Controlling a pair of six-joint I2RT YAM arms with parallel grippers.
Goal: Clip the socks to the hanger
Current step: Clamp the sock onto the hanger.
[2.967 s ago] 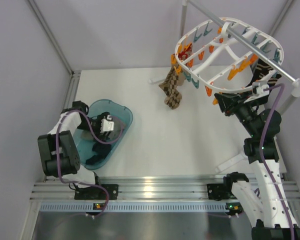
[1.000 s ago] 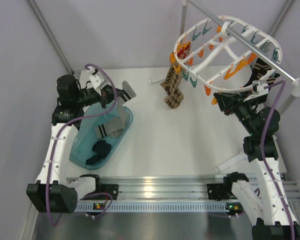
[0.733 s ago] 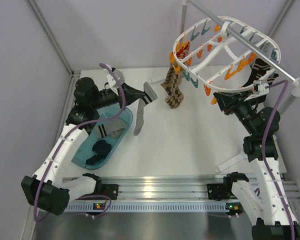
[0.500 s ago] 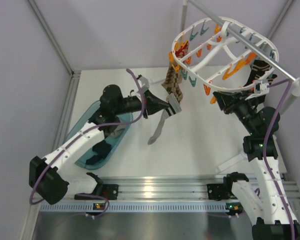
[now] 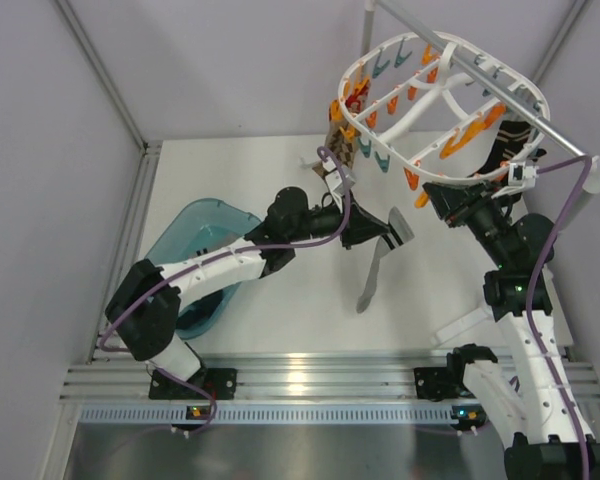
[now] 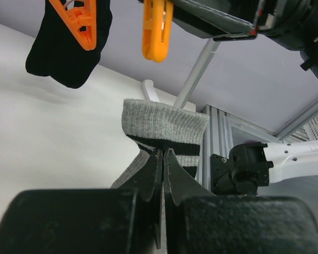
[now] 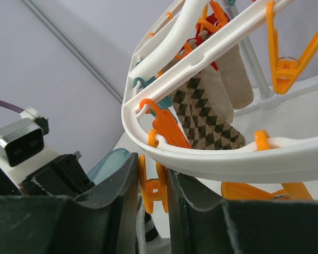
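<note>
The left gripper (image 6: pixel 162 154) was pressed together on the cuff of the grey sock (image 6: pixel 164 123), which hung limp over the desk (image 5: pixel 240 170), below the pegs of the hanger (image 7: pixel 228 159). The right gripper (image 7: pixel 152 170) pinched 1 orange peg (image 7: pixel 152 193) at the hanger's rim.

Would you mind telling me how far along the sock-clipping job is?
Done: a brown-and-beige zigzag sock and a black sock hang pegged on the white oval plastic hanger. In hand: the left hand pinches a grey black-striped sock, while the right hand grips an orange peg. Left: clipping that sock, plus anything in the translucent teal tub, which the left arm mostly hides.
</note>
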